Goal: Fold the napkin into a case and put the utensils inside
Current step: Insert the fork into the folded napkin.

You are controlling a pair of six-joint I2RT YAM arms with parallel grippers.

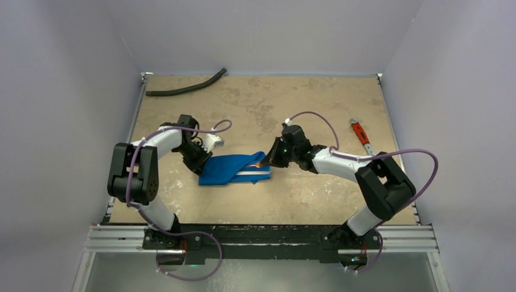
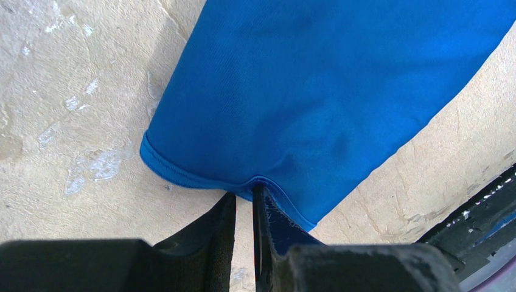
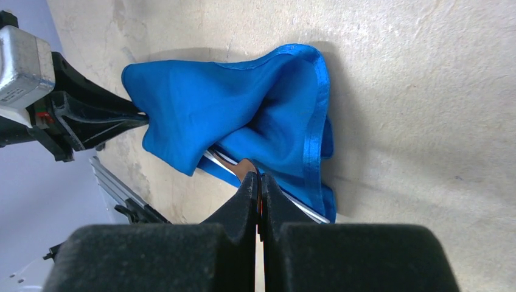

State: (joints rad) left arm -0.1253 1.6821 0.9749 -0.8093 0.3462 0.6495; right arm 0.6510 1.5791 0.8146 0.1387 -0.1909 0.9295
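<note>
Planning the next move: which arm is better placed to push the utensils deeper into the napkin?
Right, probably: the right gripper, shut, sits at the napkin's open end, right by the copper utensils; the left gripper is pinching the opposite hem.

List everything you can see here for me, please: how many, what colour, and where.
napkin: one, bright blue, folded over at the table's middle
utensils: count unclear, copper and silver, poking from the napkin's right end
hose: one, black, far left corner
wrench: one, red handle, grey head, near the right edge
table: one, mottled tan
left arm, right arm: white and black, purple cables, near edge
left jaws: black, shut on the napkin's left end
right jaws: black, shut at the utensils; unclear whether pinching one
</note>
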